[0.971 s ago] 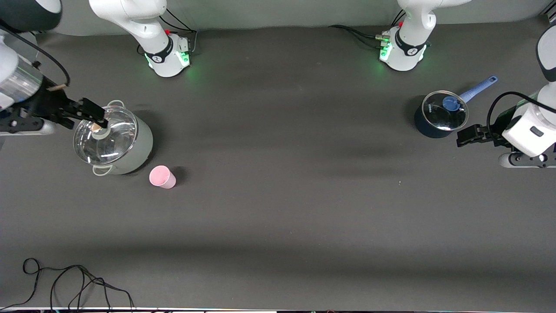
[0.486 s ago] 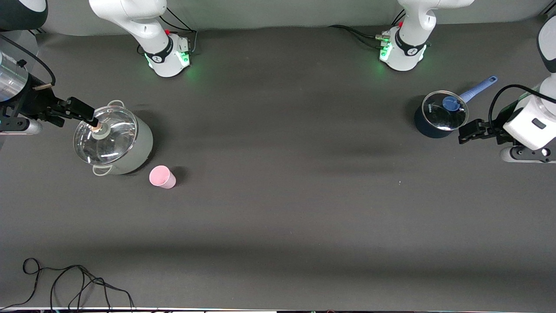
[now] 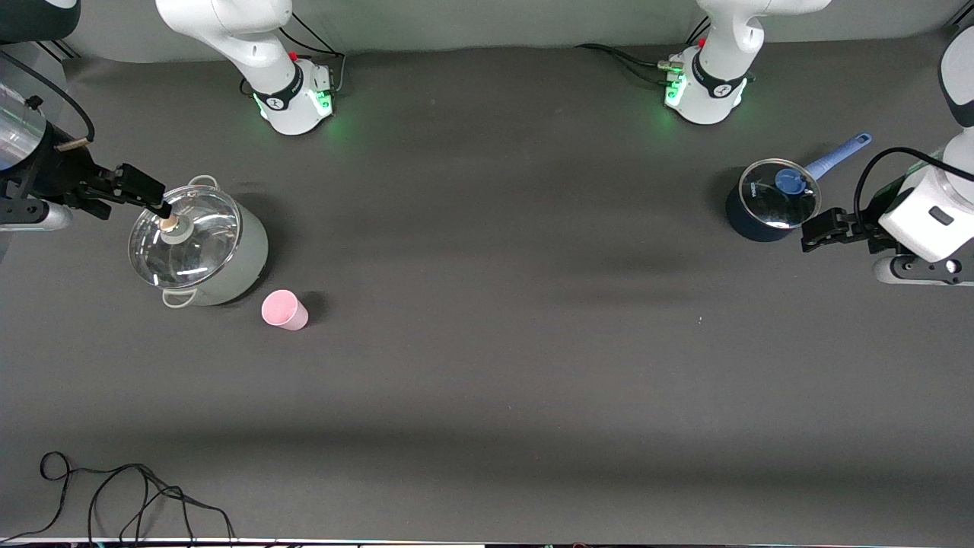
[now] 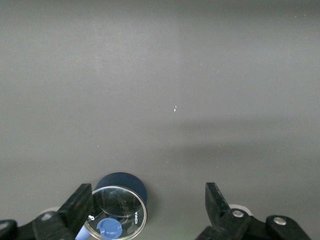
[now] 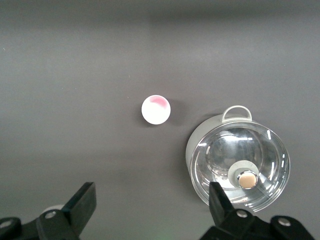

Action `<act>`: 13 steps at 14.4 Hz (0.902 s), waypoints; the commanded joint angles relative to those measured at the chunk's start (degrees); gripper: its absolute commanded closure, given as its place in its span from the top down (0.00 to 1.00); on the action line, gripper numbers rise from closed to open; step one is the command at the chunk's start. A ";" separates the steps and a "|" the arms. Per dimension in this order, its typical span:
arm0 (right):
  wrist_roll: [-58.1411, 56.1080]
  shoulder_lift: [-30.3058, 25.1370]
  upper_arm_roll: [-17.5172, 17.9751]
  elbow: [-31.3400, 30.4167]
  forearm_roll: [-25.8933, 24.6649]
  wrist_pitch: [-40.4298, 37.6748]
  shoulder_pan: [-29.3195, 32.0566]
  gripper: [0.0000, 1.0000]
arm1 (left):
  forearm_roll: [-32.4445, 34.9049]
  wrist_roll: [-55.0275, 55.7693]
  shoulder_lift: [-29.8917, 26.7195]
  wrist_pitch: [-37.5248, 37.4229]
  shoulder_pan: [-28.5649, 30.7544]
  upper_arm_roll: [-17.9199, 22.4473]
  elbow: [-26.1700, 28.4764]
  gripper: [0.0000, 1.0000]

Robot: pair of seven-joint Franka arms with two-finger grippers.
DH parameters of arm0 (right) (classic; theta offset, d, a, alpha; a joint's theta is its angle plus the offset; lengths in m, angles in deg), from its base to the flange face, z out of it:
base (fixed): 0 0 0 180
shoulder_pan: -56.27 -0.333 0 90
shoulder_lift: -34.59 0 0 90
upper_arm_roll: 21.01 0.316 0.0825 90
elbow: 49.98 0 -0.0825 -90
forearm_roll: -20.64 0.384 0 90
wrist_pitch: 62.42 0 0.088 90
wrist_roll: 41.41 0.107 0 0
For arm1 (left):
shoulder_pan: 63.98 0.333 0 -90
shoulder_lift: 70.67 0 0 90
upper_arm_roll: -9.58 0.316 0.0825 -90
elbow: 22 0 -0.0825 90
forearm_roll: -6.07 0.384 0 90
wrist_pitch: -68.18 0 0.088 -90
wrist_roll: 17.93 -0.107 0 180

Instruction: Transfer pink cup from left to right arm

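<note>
The pink cup (image 3: pixel 284 310) stands upright on the table (image 3: pixel 502 358), free of both grippers, just beside the grey pot (image 3: pixel 199 247) and a little nearer the front camera than it, toward the right arm's end. In the right wrist view the cup (image 5: pixel 156 109) shows its open mouth, with a clear gap between it and the pot (image 5: pixel 238 165). The pot wears a glass lid (image 3: pixel 185 238) with a round knob (image 3: pixel 169 224).

The right gripper (image 3: pixel 144 195) hangs in the air over the pot's rim, close to the knob; its fingers (image 5: pixel 82 202) stand wide apart and hold nothing.

Well apart from the pot, toward the left arm's end, sits a dark blue saucepan (image 3: pixel 765 205) with a glass lid and a light blue handle (image 3: pixel 837 156). The left gripper (image 3: pixel 825 231) hovers over the table just beside the saucepan, its fingers (image 4: pixel 80 202) spread wide and empty, the saucepan (image 4: pixel 119 204) showing between them in the left wrist view.

Far from the pot, at the table edge nearest the front camera, lies a looped black cable (image 3: pixel 129 495)
</note>
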 commanded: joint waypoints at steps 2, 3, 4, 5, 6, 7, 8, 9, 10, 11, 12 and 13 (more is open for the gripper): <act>-0.68 0.87 1.70 2.52 -0.49 -0.98 0.51 1.00 | -0.04 -1.13 -1.05 -0.05 0.51 -0.76 0.31 1.00; -0.77 0.87 1.80 2.52 -0.41 -1.06 0.60 1.00 | -0.04 -1.13 -1.05 -0.05 0.51 -0.76 0.31 1.00; -0.77 0.78 1.80 2.52 -0.41 -1.24 0.69 1.00 | -0.04 -1.30 -1.13 -0.14 0.59 -0.67 0.31 1.00; -0.86 0.78 1.88 2.52 -0.32 -1.33 0.69 1.00 | -0.04 -1.39 -1.22 -0.23 0.59 -0.67 0.23 1.00; -0.77 0.87 1.80 2.60 -0.32 -1.33 0.77 1.00 | -0.04 -1.39 -1.22 -0.40 0.59 -0.67 0.05 1.00; -0.77 0.87 1.88 2.78 -0.32 -1.41 0.78 1.00 | 0.05 -1.65 -1.48 -0.58 0.59 -0.58 -0.04 1.00; -0.77 0.87 1.88 2.87 -0.32 -1.50 0.78 1.00 | 0.22 -1.74 -1.75 -1.36 0.51 -0.58 -0.04 1.00; -0.77 0.78 1.88 2.87 -0.32 -1.50 0.78 1.00 | 0.83 -1.74 -2.18 -1.98 0.51 -0.67 -0.12 1.00; -0.77 0.87 1.88 2.96 -0.32 -1.50 0.78 1.00 | 1.01 -1.92 -2.45 -1.99 0.42 -0.76 -0.12 1.00; -0.77 0.87 1.88 2.96 -0.32 -1.50 0.78 1.00 | 1.54 -2.27 -2.45 -2.07 0.07 -0.76 -0.12 1.00; -0.77 0.87 1.88 2.96 -0.32 -1.50 0.78 1.00 | 2.33 -2.36 -2.54 -2.25 -0.02 -0.85 -0.12 1.00; -0.77 0.87 1.88 2.96 -0.32 -1.50 0.78 1.00 | 2.77 -2.71 -2.54 -3.12 -0.11 -0.85 -0.21 1.00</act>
